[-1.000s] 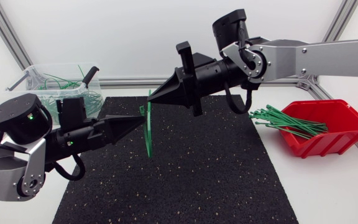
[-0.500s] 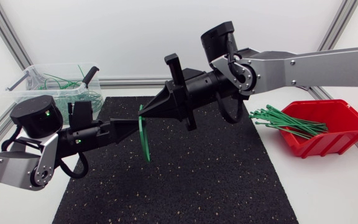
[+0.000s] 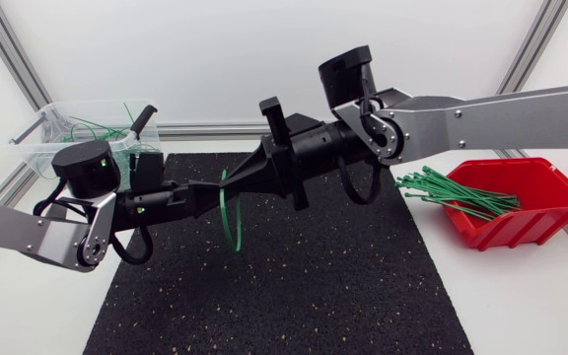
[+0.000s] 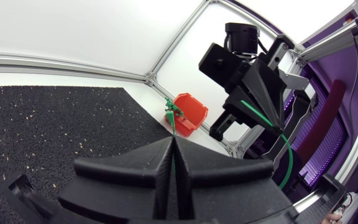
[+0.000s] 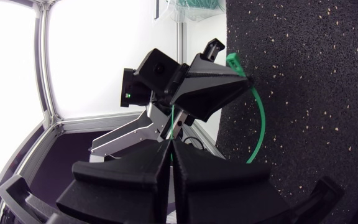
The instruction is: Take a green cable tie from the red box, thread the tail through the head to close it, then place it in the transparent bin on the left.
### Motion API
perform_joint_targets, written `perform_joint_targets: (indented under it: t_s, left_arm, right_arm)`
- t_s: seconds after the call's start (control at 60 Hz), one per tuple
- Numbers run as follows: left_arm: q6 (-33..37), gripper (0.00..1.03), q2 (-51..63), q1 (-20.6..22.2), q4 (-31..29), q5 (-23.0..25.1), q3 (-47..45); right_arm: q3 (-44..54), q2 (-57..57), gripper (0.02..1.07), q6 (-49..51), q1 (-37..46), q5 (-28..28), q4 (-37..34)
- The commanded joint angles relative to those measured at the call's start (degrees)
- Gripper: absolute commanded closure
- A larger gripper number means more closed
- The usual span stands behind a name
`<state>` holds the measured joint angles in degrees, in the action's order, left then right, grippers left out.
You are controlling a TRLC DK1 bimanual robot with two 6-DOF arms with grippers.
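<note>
A green cable tie [image 3: 228, 215] hangs bent into a loop above the black mat [image 3: 294, 286], held between both arms. My left gripper [image 3: 208, 192] comes in from the left and is shut on one end of it. Tip to tip with the left one, my right gripper [image 3: 237, 179] is shut on the other end. In the left wrist view the tie [image 4: 283, 155] curves down from the right gripper [image 4: 260, 102], ahead of my own shut gripper [image 4: 171, 142]. The right wrist view shows the loop [image 5: 258, 124] beside the left gripper [image 5: 210, 84], ahead of my shut gripper [image 5: 169, 143].
The red box [image 3: 526, 212] stands at the right, with a bundle of green ties [image 3: 452, 192] spilling over its left rim. It also shows in the left wrist view as the red box [image 4: 190, 115]. The transparent bin [image 3: 82, 133] at the back left holds several green ties.
Both grippers have shifted left and a little lower, still tip to tip. The left arm's wrist has swung to the right. The tie has bent from a nearly straight strip into a rounder loop.
</note>
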<state>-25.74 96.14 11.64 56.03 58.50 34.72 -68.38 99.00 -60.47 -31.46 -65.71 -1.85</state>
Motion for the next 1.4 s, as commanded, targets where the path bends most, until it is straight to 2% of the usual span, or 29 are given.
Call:
perform_joint_targets:
  t_s: [0.0, 0.083, 0.233, 0.5, 0.733, 0.783, 0.817, 0.85, 1.017, 1.167, 1.25, 1.383]
  left_arm:
    - [1.04, 1.0, 2.3, -0.48, 0.92, 1.35, 2.72]
    - [1.74, 1.0, 3.0, -0.3, 0.92, 3.55, 3.78]
    - [2.09, 1.0, 4.06, -0.3, 0.92, 4.61, 4.92]
    - [7.89, 1.0, 5.73, -0.04, 0.92, 2.85, 5.8]
    - [7.1, 1.0, 6.43, 1.02, 0.92, 2.5, 5.71]
    - [8.95, 1.0, 6.69, 1.63, 0.92, 2.41, 5.62]
    - [11.23, 1.0, 6.17, 2.16, 0.92, 1.18, 4.92]
    - [13.43, 1.0, 5.38, 3.04, 0.92, -2.34, 3.95]
    - [18.71, 1.0, 5.9, 5.59, 1.01, -8.31, 3.86]
    - [17.65, 1.0, 5.82, 5.32, 1.01, -8.75, 4.3]
    - [16.6, 1.0, 5.9, 5.15, 1.01, -10.95, 4.57]
    - [9.39, 1.0, 5.73, 4.8, 0.92, -11.13, 5.09]
  right_arm:
    - [1.49, -0.04, 1.01, -1.85, -0.53, 0.41, 1.23]
    - [1.67, -0.21, 1.01, -1.85, -0.7, 0.5, 2.64]
    - [2.55, -1.09, 1.01, -1.85, -1.5, 1.29, 5.8]
    - [2.37, -0.74, 1.01, -1.85, -2.81, 1.55, 8.0]
    - [2.9, -1.71, 1.01, -1.67, -2.81, 2.34, 9.49]
    - [3.08, -2.15, 1.01, -1.58, -2.81, 2.52, 9.76]
    - [3.08, -2.32, 1.01, -1.32, -2.81, 2.7, 9.84]
    - [3.16, -2.59, 1.01, -1.32, -2.9, 2.96, 9.93]
    - [3.78, -3.64, 1.01, -1.32, -2.9, 3.49, 10.64]
    - [4.31, -4.52, 1.01, -1.32, -2.9, 3.93, 10.99]
    - [4.48, -4.69, 1.01, -1.32, -2.9, 4.1, 11.16]
    - [4.75, -5.05, 1.01, -1.32, -3.34, 4.72, 11.34]
